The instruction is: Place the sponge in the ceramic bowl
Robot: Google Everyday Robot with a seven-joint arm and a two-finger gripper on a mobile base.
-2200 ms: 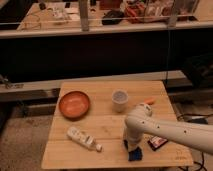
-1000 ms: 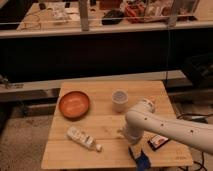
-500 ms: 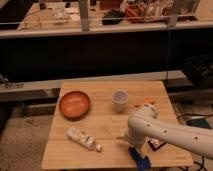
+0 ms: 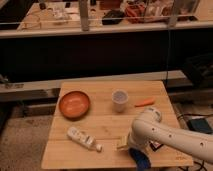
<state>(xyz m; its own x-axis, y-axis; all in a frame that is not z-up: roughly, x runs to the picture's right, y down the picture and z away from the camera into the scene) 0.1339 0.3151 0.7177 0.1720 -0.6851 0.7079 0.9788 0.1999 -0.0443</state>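
The sponge [image 4: 142, 160] shows as a dark blue block at the table's front edge, right of centre, partly covered by my arm. My gripper [image 4: 129, 146] hangs at the end of the white arm, low over the table and just up-left of the sponge, touching or nearly touching it. A pale yellow bit sits at the gripper's left side; I cannot tell whether it belongs to the sponge. The ceramic bowl [image 4: 74, 104], orange-brown and round, stands empty at the table's left, well away from the gripper.
A white cup [image 4: 119, 100] stands mid-table behind my arm, with an orange stick [image 4: 145, 103] to its right. A white bottle [image 4: 82, 138] lies on its side front left. A dark packet [image 4: 155, 146] peeks out under my arm. The wooden table [image 4: 100, 125] ends just before the sponge.
My arm has risen slightly and shifted a little, and the gripper has opened wider. The blue sponge has shifted slightly right toward the front edge. Bowl, cup and bottle have not moved.
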